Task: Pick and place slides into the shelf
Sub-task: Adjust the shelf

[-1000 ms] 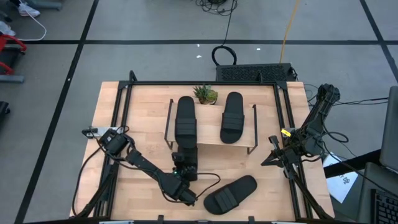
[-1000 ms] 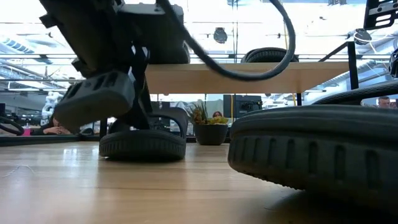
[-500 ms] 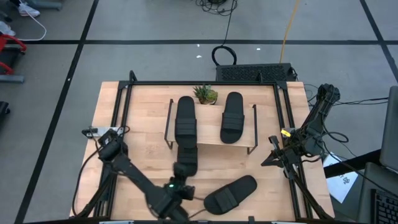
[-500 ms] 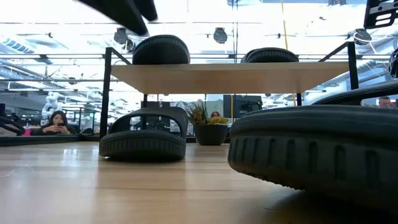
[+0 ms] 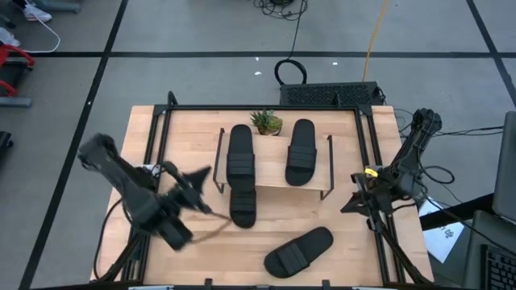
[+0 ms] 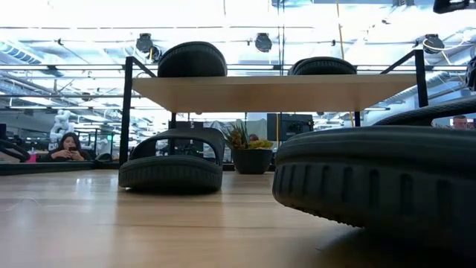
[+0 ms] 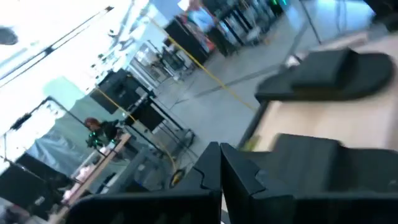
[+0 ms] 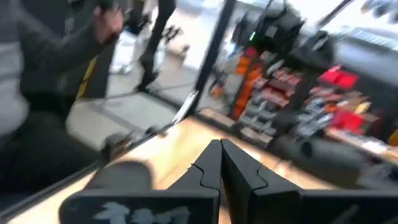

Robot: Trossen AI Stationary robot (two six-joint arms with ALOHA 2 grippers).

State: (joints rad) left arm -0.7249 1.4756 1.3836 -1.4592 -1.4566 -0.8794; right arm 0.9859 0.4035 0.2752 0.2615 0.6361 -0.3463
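Note:
Two black slides (image 5: 240,151) (image 5: 301,151) lie on the plank top of the shelf (image 5: 274,182). A third slide (image 5: 243,205) rests flat on the table, its far end under the shelf (image 6: 275,89); the low view shows it as the slide (image 6: 171,167) below the plank. A fourth slide (image 5: 298,250) lies on the table near the front edge. My left gripper (image 5: 205,171) is raised over the table's left part, shut and empty (image 7: 221,155). My right gripper (image 5: 348,205) waits at the right edge, shut (image 8: 221,152).
A small potted plant (image 5: 267,122) stands behind the shelf. Black frame rails (image 5: 157,145) run along the table's sides. Bare tabletop lies left of the shelf and between the two slides on the table. People are in the room beyond the table.
My left gripper has risen from the slide under the shelf and swung toward the left edge, tipping up from pointing down to about level. The slide has stayed where it was.

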